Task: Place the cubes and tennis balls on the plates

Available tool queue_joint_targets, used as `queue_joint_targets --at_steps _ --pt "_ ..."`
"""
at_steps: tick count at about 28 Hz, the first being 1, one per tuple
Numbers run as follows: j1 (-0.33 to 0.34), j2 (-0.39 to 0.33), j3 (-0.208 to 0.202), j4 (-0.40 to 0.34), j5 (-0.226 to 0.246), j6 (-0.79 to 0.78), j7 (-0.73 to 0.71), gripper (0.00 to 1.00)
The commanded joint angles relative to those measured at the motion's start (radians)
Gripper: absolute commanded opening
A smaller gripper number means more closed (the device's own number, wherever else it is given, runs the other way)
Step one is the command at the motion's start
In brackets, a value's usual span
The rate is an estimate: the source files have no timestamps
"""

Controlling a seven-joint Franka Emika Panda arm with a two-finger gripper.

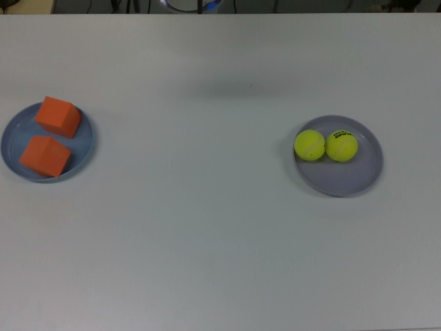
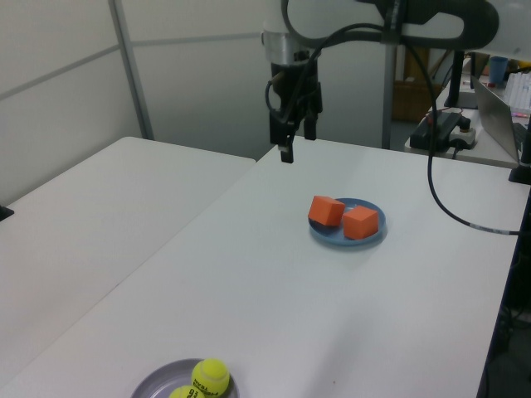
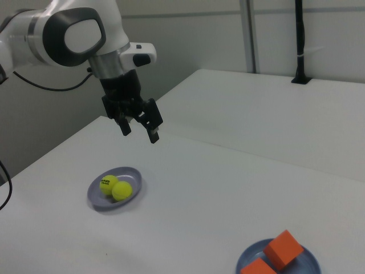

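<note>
top view: arm out of shot; both cubes (image 1: 54,137) sit on the blue plate (image 1: 85,146), both tennis balls (image 1: 325,145) on the grey plate (image 1: 360,174). you look done.
left view: gripper (image 2: 296,135) hangs high beyond both plates.
right view: fingers apart, empty, pointing down. no long axis on cubes or balls; next move just park.

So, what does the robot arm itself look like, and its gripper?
The arm has glossy white rounded shells with dark grey joint sections. A black cable runs along it and hangs in a loop. The gripper is black, with two slim fingers under a white wrist block.
</note>
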Motion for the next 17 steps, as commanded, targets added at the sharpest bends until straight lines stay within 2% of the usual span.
queue_joint_targets --at_steps 1,17 --pt "-0.013 -0.020 -0.013 0.003 0.014 -0.035 -0.008 1.00" --pt "-0.020 -0.038 -0.015 0.001 0.014 -0.037 -0.003 1.00"
